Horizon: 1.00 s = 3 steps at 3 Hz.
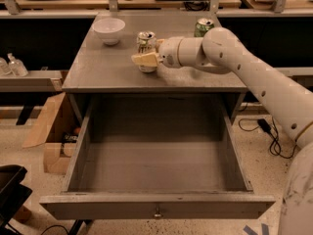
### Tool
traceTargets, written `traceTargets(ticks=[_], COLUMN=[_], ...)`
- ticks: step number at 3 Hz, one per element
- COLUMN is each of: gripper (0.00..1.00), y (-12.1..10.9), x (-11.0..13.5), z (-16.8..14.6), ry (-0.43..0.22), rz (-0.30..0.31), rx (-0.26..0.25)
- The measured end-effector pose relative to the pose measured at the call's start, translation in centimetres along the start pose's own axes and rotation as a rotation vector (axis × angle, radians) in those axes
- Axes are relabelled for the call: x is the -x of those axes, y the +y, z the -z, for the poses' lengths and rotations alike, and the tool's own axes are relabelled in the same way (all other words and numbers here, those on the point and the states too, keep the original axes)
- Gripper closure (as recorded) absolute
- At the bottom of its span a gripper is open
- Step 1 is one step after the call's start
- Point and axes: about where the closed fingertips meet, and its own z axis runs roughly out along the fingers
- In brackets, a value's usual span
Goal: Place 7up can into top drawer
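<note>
The 7up can (145,42), pale with a silver top, stands upright on the grey table top (102,70), near its middle. My gripper (145,54) reaches in from the right and is closing around the can's lower part. One cream finger (143,60) lies in front of the can; the other is mostly hidden behind it. The top drawer (156,168) is pulled fully open below the table and holds nothing. Its front panel with a small metal knob (157,212) faces the camera.
A white bowl (108,29) sits at the table's back left. A darker green can (204,26) stands at the back right, behind my arm. A cardboard box (46,131) lies on the floor to the left, cables (266,131) to the right.
</note>
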Motion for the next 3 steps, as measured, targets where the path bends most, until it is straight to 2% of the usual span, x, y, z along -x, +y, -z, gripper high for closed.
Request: traceTargets(ticks=[1,2,3], gripper=[0.88,1.0,1.0], y=[0.2,2.8,7.7], x=[0.0,1.5,3.8], z=[-0.2,1.1,3.9], ry=[0.0,-0.005,-0.034], rz=[0.0,0.011,0.008], rx=[0.004,0.036,0.07])
